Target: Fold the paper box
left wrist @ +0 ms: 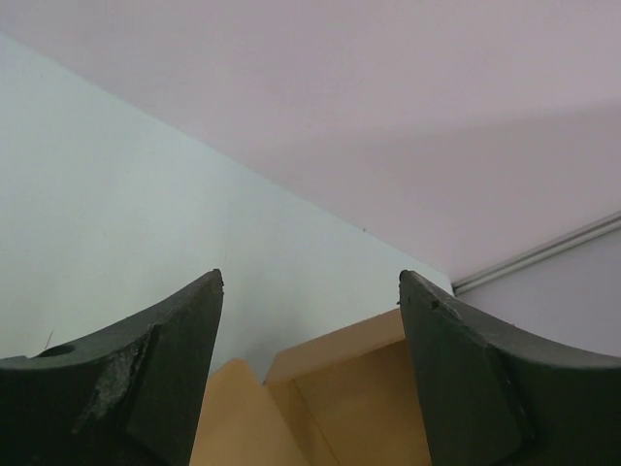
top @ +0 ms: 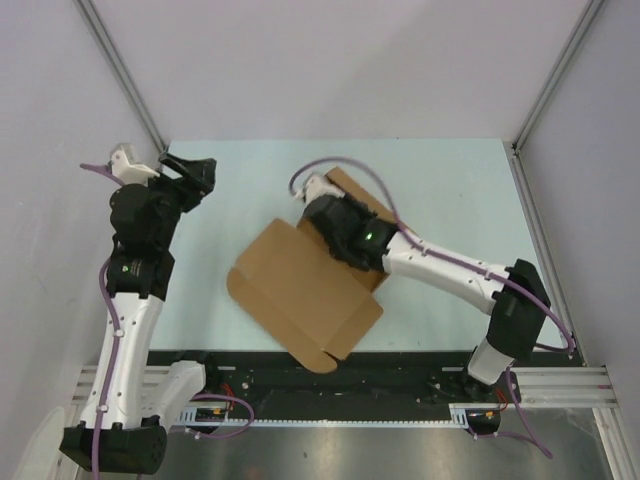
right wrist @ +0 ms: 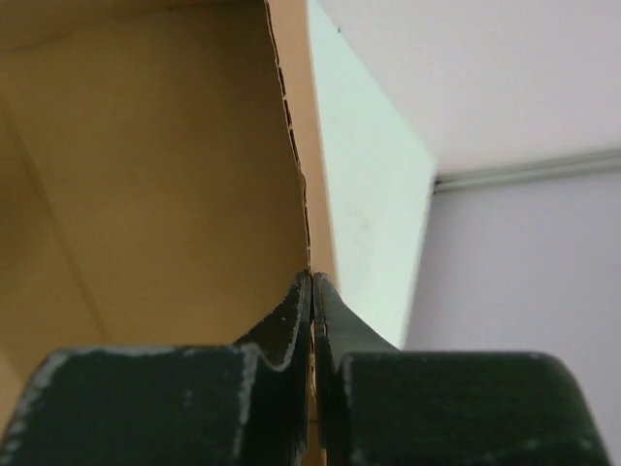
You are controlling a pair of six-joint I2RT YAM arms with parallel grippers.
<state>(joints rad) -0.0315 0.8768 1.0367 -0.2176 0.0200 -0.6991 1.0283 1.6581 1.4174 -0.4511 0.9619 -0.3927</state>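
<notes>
One box (top: 300, 290), clamped by the right gripper (right wrist: 311, 279); left gripper (left wrist: 310, 279) well apart from it: two grippers. One table (top: 455, 190).

Bright, even, diffuse light from above, no glare, shadows faint and soft; top view sharp throughout. Wrist views softer: close fingers (left wrist: 485, 379) dark and slightly blurred, paper box (right wrist: 146, 175) warm-tinted, low detail.

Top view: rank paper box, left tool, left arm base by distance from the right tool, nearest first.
1. paper box: mid-table, its flap pinched in the right tool.
2. left tool: far-left side, open, off the box.
3. left arm base: near-left corner.
</notes>
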